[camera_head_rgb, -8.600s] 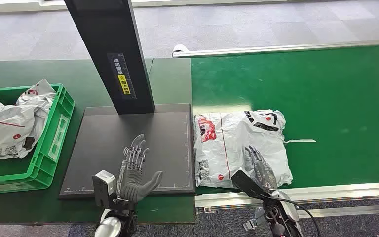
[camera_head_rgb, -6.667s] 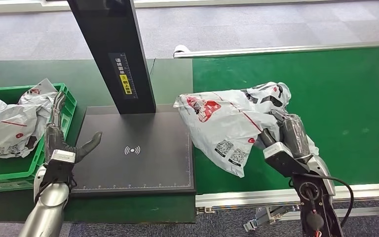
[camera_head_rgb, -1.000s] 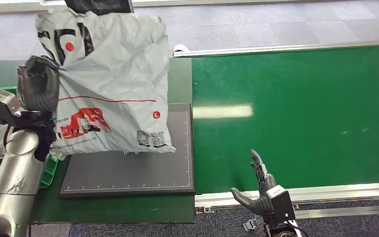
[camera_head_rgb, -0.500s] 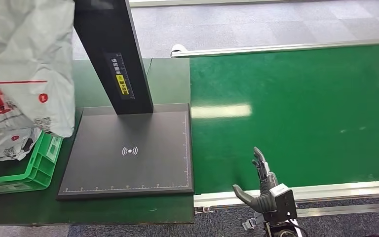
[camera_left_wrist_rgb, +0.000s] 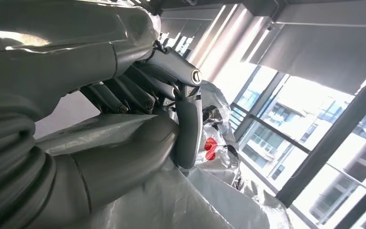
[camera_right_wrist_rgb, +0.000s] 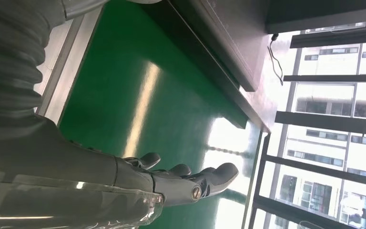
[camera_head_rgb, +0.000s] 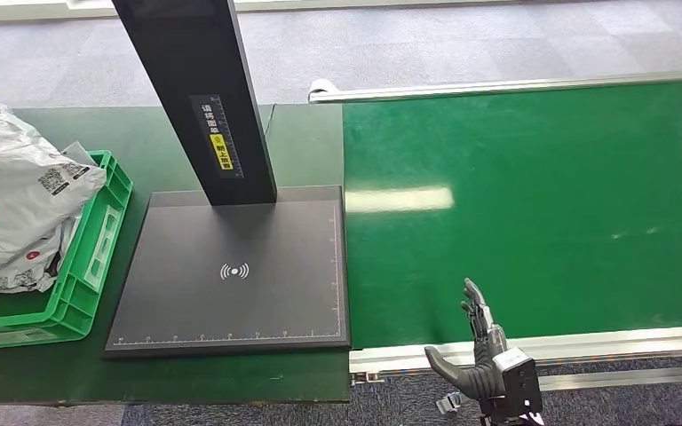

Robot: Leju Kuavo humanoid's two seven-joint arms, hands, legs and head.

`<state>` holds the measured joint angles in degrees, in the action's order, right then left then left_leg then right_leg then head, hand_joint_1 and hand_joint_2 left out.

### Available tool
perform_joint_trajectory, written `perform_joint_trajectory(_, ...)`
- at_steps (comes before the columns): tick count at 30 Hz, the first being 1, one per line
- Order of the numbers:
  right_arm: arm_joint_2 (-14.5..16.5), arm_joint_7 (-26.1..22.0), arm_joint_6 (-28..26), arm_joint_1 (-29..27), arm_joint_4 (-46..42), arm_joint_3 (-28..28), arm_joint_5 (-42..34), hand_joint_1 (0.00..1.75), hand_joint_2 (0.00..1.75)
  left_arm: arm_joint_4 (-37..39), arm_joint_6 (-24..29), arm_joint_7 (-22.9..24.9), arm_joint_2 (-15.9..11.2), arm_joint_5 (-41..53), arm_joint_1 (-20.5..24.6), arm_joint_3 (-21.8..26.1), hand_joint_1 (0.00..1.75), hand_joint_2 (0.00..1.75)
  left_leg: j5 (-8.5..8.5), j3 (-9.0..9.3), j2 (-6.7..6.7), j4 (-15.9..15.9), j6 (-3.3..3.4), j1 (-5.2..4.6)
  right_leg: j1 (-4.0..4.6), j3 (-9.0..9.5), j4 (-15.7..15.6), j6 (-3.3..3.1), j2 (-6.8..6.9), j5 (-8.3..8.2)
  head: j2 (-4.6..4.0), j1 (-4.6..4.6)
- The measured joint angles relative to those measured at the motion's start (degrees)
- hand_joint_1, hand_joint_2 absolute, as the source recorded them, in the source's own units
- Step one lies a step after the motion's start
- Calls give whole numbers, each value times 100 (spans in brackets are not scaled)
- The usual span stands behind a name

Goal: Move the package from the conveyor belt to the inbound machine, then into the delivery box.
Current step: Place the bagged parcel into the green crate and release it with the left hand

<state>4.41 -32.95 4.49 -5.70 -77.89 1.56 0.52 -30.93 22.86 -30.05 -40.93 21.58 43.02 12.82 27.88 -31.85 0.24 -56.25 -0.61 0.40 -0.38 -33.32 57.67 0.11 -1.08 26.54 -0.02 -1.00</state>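
Task near end, judged from layout: belt (camera_head_rgb: 533, 195) bare, scanner pad (camera_head_rgb: 240, 275) bare, package (camera_head_rgb: 9, 213) held by left hand above green box (camera_head_rgb: 98, 257) and other bags. Left: release.

Left hand (camera_left_wrist_rgb: 138, 109) fingers (camera_left_wrist_rgb: 188, 124) curled tight around package (camera_left_wrist_rgb: 209, 200), film bunched against thumb and beneath the fingers.

Right hand (camera_head_rgb: 479, 355) fingers spread, nothing between them, at belt's near edge.

Package: crinkly grey-white plastic, limp, red print. Box: rigid slotted plastic. Pad: flat matte black. Belt: smooth, glossy.
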Motion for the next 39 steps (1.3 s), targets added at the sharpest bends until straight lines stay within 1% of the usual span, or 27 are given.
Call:
perform_joint_trajectory(3, -2, 10, 2, -11, -9, 5, 42, 0, 175, 72, -127, 8, -103, 65, -208, 113, 164, 175, 3, 3, 3, 0, -4, 0, 0, -2, 0, -1, -4, -1, 0, -1)
perform_joint_trajectory(6, -8, 11, 14, -8, 0, 6, 45, 0, 175, 54, -386, -84, -178, 29, -530, 334, 164, 175, 4, 4, 7, 0, -7, 2, 2, -6, 0, -2, -5, 1, 0, -2)
perform_joint_trajectory(7, -10, 8, 17, -7, 3, 6, 42, 0, 175, 45, -426, -104, -188, 21, -622, 411, 161, 175, 5, 3, 6, 0, -7, 3, 2, -8, 0, -2, -4, 2, 0, -1)
perform_joint_trajectory(10, -16, 2, 22, -1, 7, 5, 40, 0, 175, 16, -469, -119, -207, 25, -807, 572, 39, 175, 5, 0, 0, 0, -7, 5, 3, -5, 0, -6, -1, 4, 0, 0)
perform_joint_trajectory(11, -17, 1, 24, 0, 8, 5, 39, 0, 175, 5, -497, -119, -215, 28, -843, 605, 1, 175, 4, 0, 0, 0, -7, 4, 3, -5, 0, -6, 0, 5, 0, 0)
perform_joint_trajectory(16, -21, -21, 31, -8, 9, 5, 33, 0, 175, -214, -982, -274, -182, -94, -1098, 854, 0, 175, 5, 5, 4, 0, -7, 2, 2, -3, 0, -6, -1, 4, 0, 0)
perform_joint_trajectory(20, -25, -72, 32, -19, 39, 5, 33, 0, 175, -623, -1233, -440, -14, -141, -1377, 1054, 0, 175, 5, 4, 2, 0, -7, 2, 2, -4, -1, -6, 0, 4, 0, 0)
perform_joint_trajectory(22, -26, -78, 32, -10, 57, 5, 33, 0, 175, -841, -1293, -477, 96, -136, -1444, 1096, 0, 175, 5, 4, 1, 0, -7, 2, 2, -3, -1, -6, 0, 4, 0, 0)
perform_joint_trajectory(30, -32, -84, 32, 187, 159, 10, 25, 0, 175, -1315, -1319, -483, 461, 65, -1272, 970, 0, 175, 4, 13, 0, -1, -7, 2, 2, 5, -1, -7, 1, 1, 0, 1)
perform_joint_trajectory(39, -53, -86, 25, 260, 222, 33, 22, 0, 175, -1372, -1284, -504, 639, 112, -1031, 830, 0, 175, 4, 9, 0, -1, -7, 3, 2, 1, -1, -7, 2, 1, 0, 0)
